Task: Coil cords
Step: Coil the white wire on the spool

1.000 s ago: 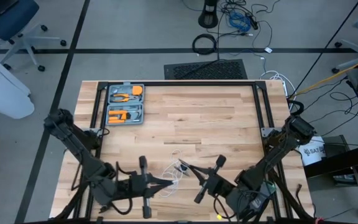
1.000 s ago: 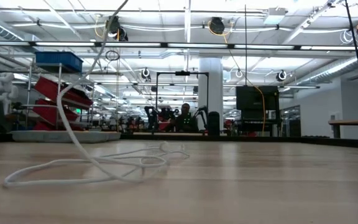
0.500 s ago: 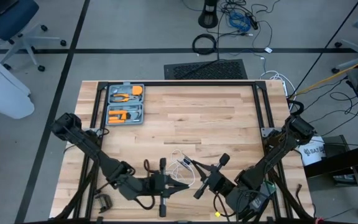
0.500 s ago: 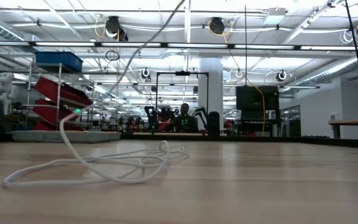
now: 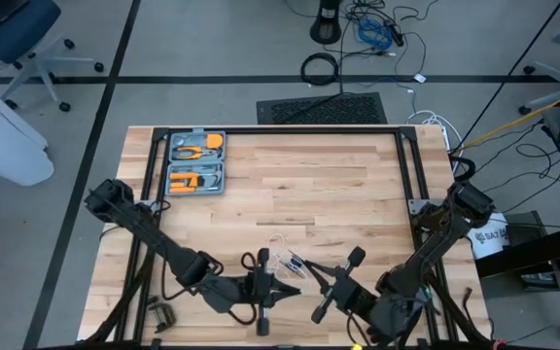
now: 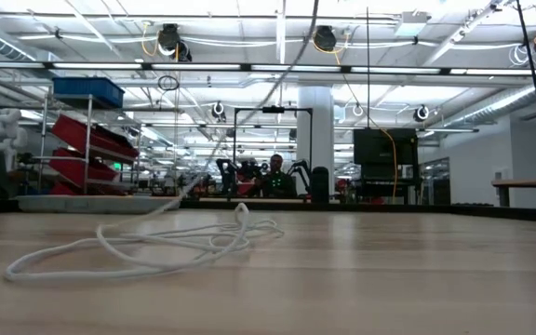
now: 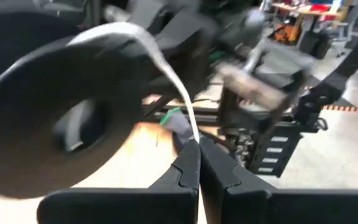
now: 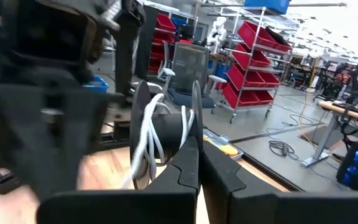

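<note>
The left gripper [image 5: 282, 289] and the right gripper [image 5: 304, 269] are meeting nose to nose at the lower middle of the high view, over the near edge of the counter [image 5: 338, 194]; the white cord [image 5: 278, 255] is lying in loose loops just above them in that frame, one strand rising to where the two tips are converging.

In the left wrist view the left jaws are pressed together on the cord, which is climbing from their tips up and over the rim of the reel [image 7: 61, 106], a dark disc with a silvery hub filling the left of that frame; in the right wrist view the right jaws are closed on the reel, which is standing edge-on just above their tips in the middle of the frame, several white turns already sitting in its groove between two black flanges.

The low view is showing neither gripper, only the cord sprawling in flat overlapping loops at the lower left on the wood, with one strand slanting up out of the top of the frame; the high view is showing the grey tool case [image 5: 195, 162] with orange tools, well apart at the counter's upper left corner.
</note>
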Action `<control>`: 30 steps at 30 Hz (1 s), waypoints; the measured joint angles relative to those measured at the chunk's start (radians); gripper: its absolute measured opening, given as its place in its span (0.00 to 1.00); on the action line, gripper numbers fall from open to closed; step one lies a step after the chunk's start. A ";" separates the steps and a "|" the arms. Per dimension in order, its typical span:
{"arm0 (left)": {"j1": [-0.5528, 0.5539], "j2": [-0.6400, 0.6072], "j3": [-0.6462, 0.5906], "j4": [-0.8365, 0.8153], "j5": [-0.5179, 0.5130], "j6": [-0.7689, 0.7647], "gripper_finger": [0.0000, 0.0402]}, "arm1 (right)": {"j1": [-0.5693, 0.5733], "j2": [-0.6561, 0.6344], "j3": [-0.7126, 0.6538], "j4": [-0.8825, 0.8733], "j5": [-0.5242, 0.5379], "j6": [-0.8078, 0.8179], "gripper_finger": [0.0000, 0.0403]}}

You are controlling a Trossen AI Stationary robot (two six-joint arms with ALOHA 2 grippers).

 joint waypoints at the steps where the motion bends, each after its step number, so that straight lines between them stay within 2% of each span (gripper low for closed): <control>1: 0.004 0.000 0.000 -0.010 0.000 -0.011 0.00 | 0.004 0.000 0.000 0.010 0.000 -0.011 0.00; 23: 0.014 -0.001 0.000 -0.190 0.007 -0.050 0.01 | 0.074 0.000 0.000 0.154 -0.003 -0.174 0.00; 26: 0.007 -0.001 0.000 -0.189 0.008 -0.050 0.04 | 0.080 0.000 0.000 0.171 -0.003 -0.200 0.00; 30: -0.001 -0.001 0.000 -0.189 0.023 -0.050 0.15 | 0.081 0.000 0.000 0.173 -0.002 -0.206 0.00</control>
